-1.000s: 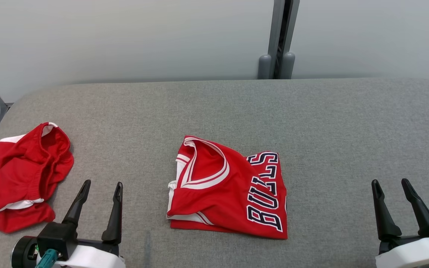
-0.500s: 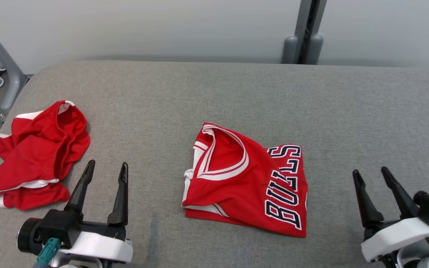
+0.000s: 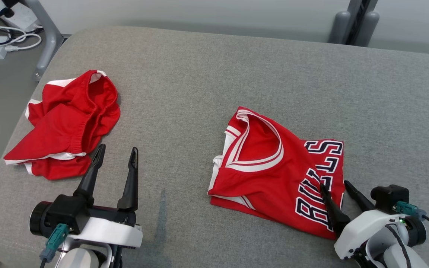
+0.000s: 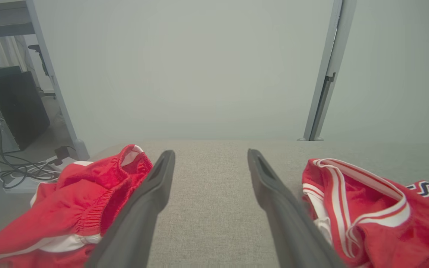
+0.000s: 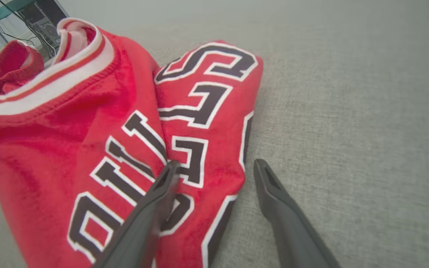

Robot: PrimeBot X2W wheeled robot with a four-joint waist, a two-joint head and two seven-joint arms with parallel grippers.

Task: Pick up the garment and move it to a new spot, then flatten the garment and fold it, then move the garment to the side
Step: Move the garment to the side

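right hand (image 3: 334, 184): released, spread astride lettered edge of folded jersey (image 3: 270, 175) | jersey bulk: left of it, edge running the way it points | left hand (image 3: 118, 147): released, farther off, between jersey and shorts (image 3: 69, 123)

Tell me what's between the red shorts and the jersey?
Bare grey cushion between the shorts and the jersey in the head view; the left wrist view shows the left gripper, jaws open, aimed along that gap.

You can't read the jersey (image 3: 270, 175) lettering whole: one finger of the right gripper (image 3: 334, 184) covers part of it, and whether it touches the cloth is unclear. In the left wrist view the shorts (image 4: 69, 193) run off the bottom edge
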